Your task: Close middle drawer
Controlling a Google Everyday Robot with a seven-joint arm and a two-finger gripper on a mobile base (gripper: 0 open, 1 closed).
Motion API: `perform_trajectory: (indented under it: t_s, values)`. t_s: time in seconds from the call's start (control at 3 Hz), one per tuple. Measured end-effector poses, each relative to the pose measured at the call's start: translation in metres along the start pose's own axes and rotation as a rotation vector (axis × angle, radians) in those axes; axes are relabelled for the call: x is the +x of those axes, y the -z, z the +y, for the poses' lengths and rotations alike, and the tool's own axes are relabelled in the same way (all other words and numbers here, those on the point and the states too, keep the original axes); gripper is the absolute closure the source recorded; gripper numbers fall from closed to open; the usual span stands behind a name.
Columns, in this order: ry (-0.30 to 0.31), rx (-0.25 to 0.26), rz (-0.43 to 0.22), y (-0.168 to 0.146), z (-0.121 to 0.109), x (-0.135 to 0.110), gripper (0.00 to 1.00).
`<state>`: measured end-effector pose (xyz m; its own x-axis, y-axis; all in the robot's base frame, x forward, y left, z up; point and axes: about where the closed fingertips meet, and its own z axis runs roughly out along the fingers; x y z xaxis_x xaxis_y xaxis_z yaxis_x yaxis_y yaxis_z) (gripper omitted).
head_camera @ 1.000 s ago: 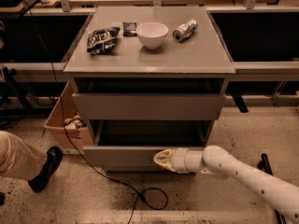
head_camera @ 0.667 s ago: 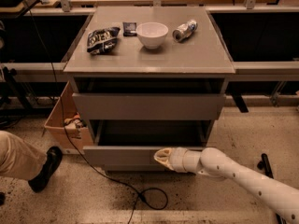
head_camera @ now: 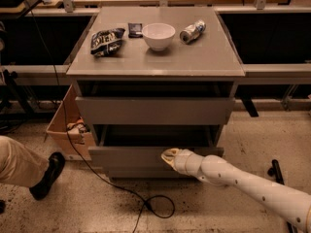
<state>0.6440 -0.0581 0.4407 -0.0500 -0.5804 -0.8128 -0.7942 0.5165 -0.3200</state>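
Camera view: the gripper (head_camera: 170, 156) rests against the front of the half-open middle drawer (head_camera: 126, 157), right of centre; its fingers are together. Best push straight toward the far side, squarely, so nothing jams.

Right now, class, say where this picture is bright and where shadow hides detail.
Camera view: light brightens the cabinet top and the white bowl; the middle drawer holds deep shadow inside; the hand, at that drawer's front, is pale and well lit.
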Motion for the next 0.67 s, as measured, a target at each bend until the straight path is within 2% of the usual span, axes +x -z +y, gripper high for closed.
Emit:
perform_trajectory:
  t_s: [0.67]
  values:
    - [-0.083, 0.153, 0.016, -0.011, -0.033, 0.005, 1.00]
